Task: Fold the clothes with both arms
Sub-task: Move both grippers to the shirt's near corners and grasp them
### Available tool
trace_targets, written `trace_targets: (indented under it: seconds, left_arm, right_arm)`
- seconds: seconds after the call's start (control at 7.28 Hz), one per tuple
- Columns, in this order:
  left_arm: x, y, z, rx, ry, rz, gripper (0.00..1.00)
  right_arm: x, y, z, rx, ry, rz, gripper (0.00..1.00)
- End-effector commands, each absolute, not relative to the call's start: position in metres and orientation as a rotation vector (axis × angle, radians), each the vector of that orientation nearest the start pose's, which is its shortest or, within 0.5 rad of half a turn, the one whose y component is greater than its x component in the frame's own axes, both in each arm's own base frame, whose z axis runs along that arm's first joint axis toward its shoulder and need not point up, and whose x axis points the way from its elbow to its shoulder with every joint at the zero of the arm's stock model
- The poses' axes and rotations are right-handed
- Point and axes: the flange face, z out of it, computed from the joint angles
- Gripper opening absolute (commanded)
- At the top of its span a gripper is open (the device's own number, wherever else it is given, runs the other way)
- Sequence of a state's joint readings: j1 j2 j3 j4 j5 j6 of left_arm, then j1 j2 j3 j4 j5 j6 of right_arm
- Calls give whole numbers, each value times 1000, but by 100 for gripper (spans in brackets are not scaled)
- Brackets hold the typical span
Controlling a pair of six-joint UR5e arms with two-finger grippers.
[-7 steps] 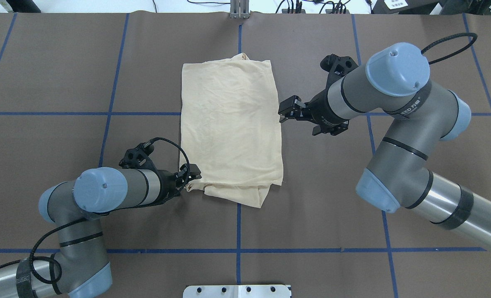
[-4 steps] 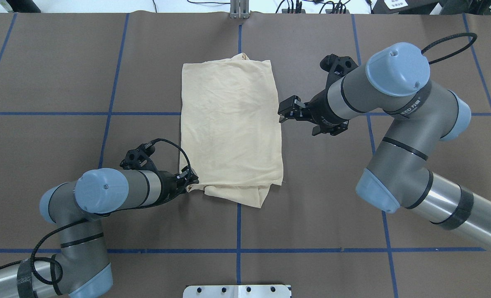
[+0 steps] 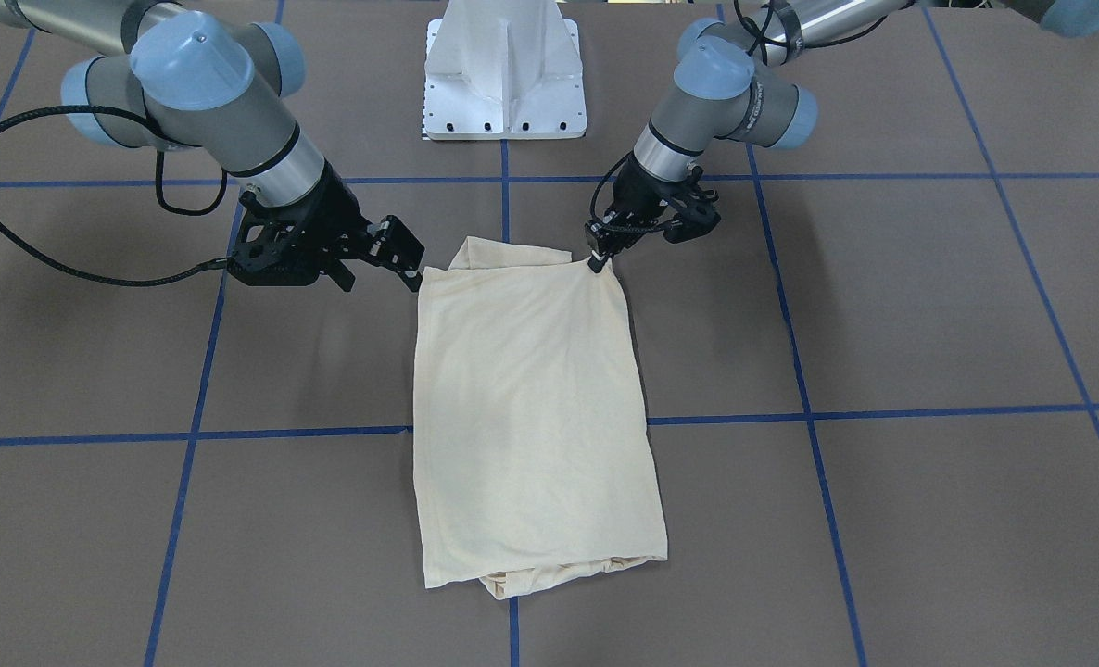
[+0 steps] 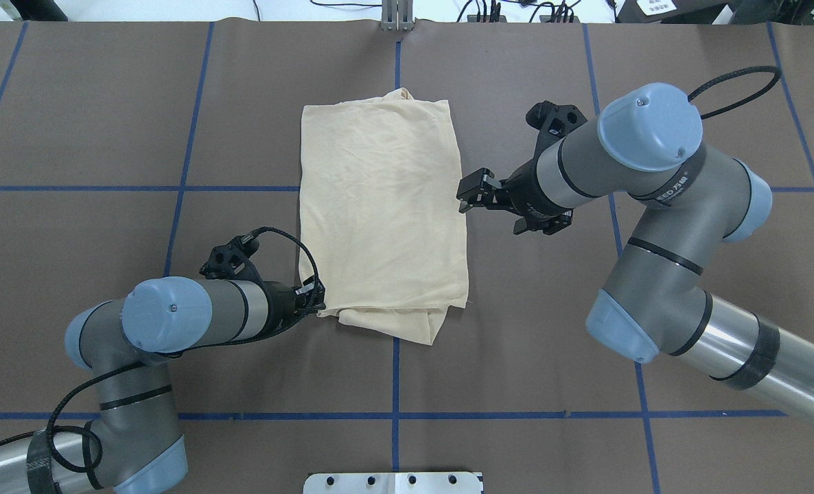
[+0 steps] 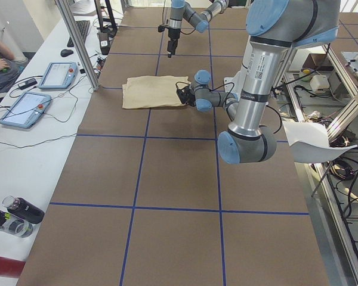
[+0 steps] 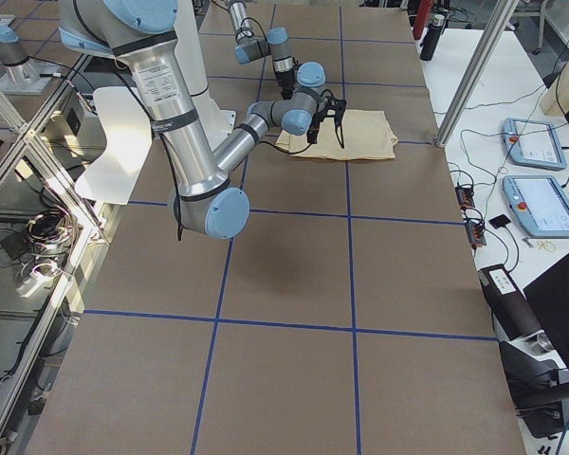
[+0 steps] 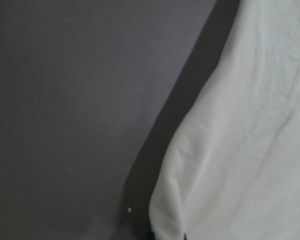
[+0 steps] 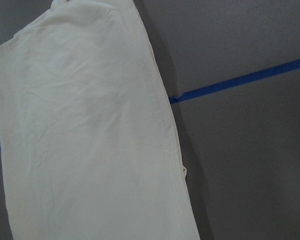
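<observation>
Black left gripper [image 4: 316,300], viewed from robot's side: fingers together, clamped on 7 o'clock corner of T-shirt [image 4: 379,206], low on table [image 4: 91,123]. Cream T-shirt lies mid-table, folded to tall rectangle, print hidden. Right gripper [image 4: 467,195] hovers at its 3 o'clock edge, fingers apart, holding nothing. Step, I reckon: gripping near corners for next fold. Next move calls for right gripper reaching 5 o'clock corner, pinching all layers, both lifting evenly toward 12.

One T-shirt [image 4: 379,206] was counted, and two arms: the left arm [image 4: 225,317] and the right arm [image 4: 575,165].
</observation>
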State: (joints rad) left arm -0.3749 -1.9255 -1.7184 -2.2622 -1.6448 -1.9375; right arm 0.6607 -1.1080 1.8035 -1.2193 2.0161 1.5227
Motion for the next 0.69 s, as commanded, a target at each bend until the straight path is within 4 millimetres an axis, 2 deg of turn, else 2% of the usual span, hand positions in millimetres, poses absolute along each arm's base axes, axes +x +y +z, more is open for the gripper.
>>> trace_targets:
  seconds: [0.0,0.27,0.55]
  left_arm:
    - [528,-345,310,-63,1227,-605,0]
    - [528,-345,310,-63,1227,-605,0]
    - [528,-345,310,-65,1227,-608,0]
  right_arm:
    - [-487,-404,248,-62,-1081,454,100]
    - [-541,-346,254,-83,-1013,506,100]
    - [-558,-333,254,-115,-964,536,100]
